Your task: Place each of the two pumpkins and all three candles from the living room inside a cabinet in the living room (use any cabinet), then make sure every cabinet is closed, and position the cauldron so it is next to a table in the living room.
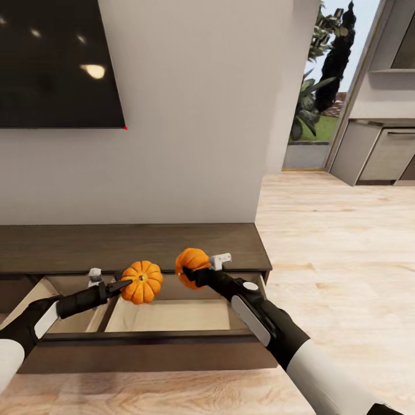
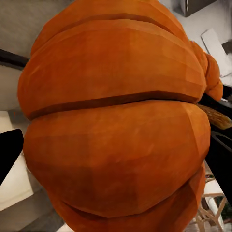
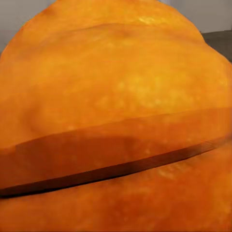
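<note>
Left gripper clamps one pumpkin, right gripper clamps the other pumpkin. Both pumpkins hang over the cabinet's pulled-out drawer, near its back edge, slightly apart.

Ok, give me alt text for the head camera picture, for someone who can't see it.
Each arm holds an orange pumpkin over an open cabinet drawer: the left end effector grips one pumpkin, the right end effector the other pumpkin. Behind are a white wall, a dark screen and a doorway to greenery.
</note>
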Motion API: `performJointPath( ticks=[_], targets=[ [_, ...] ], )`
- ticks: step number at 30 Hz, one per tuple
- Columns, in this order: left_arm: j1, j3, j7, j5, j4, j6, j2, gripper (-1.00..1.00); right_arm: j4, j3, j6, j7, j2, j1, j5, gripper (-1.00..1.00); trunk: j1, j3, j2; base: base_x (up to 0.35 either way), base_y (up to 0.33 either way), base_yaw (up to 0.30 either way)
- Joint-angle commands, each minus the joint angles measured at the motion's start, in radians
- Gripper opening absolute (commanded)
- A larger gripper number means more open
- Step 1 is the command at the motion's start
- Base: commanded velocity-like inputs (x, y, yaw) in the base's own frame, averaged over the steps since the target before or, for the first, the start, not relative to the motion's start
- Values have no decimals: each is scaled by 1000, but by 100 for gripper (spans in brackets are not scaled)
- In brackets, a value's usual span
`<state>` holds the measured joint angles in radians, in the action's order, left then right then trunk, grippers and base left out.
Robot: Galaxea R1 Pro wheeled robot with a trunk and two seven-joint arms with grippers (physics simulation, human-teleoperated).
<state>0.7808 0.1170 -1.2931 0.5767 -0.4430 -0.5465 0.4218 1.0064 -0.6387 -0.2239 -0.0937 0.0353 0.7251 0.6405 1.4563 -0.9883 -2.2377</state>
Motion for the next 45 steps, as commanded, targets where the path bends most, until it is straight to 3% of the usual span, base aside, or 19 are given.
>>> performJointPath(
  ticks=[1,3,4,5,6,10,12,17,23,27,28,31,33,35,39,45],
  targets=[
    [0,0,1,-2,-33,0,-5,-100,-9,3,-2,1,-2,-1,65,-100,0,0,0,0,0,0],
    [0,1,5,-5,-38,-4,-27,-100,-40,4,-13,1,-5,0,108,-100,0,0,0,0,0,0],
    [1,4,11,-9,-39,-10,-54,-100,-87,25,-41,1,-6,2,133,-100,0,0,0,0,0,0],
    [1,5,12,-10,-40,-12,-64,-100,-108,47,-61,2,-6,3,139,-100,0,0,0,0,0,0],
    [5,5,16,-12,-39,-14,-75,-100,-135,97,-100,0,-6,4,144,-100,0,0,0,0,0,0],
    [14,4,59,-10,-50,-14,-82,-100,-155,244,-210,-7,-7,5,145,-100,0,0,0,0,0,0],
    [15,2,66,-8,-75,-12,-81,-100,-149,265,-225,-31,-7,5,144,-100,0,0,0,0,0,0],
    [14,3,71,-6,-117,-12,-77,-100,-143,274,-238,-155,-12,5,137,-100,0,0,0,47,47,0],
    [14,5,73,-7,-119,-13,-80,-100,-150,275,-241,-178,-13,5,143,-100,0,0,0,223,180,0],
    [9,6,82,-10,-81,-11,-103,-100,-182,277,-287,-180,-14,5,147,-100,0,0,0,245,188,0],
    [5,11,81,-12,-32,-4,-112,-100,-223,279,-302,-181,-17,5,148,-100,0,0,0,64,46,0],
    [3,68,83,-12,25,0,-130,-100,-266,280,-311,-183,-38,5,150,-100,0,0,0,20,15,0],
    [3,126,84,-12,37,1,-156,-100,-290,280,-327,-194,-48,5,151,-100,0,0,0,67,3,0],
    [3,174,85,-12,43,2,-206,-100,-324,280,-372,-260,-69,5,150,-100,0,0,0,162,1,0],
    [3,187,85,-12,68,2,-227,-100,-389,281,-391,-359,-88,5,143,-100,0,0,0,190,0,0],
    [2,188,86,-12,119,33,-228,-100,-461,280,-387,-455,-114,5,136,-100,0,0,0,175,0,0]
  ],
)
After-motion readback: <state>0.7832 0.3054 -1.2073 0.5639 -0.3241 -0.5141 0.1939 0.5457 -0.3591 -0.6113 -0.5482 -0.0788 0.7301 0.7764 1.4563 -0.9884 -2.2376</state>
